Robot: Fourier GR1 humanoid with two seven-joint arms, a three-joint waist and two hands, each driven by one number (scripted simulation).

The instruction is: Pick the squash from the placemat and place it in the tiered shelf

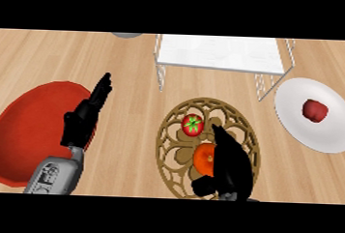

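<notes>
I have the right hand (231, 164) open over the squash (202, 156) on the placemat (162, 142), ready to grasp; left hand (85, 119) rests open.

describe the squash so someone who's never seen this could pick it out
Find the round openwork placemat in the middle of the wooden counter, just below the white tiered shelf. Two things lie on it: the squash is the orange one nearer the robot, partly covered by the right hand, unlike the smaller red tomato with a green top.
</notes>
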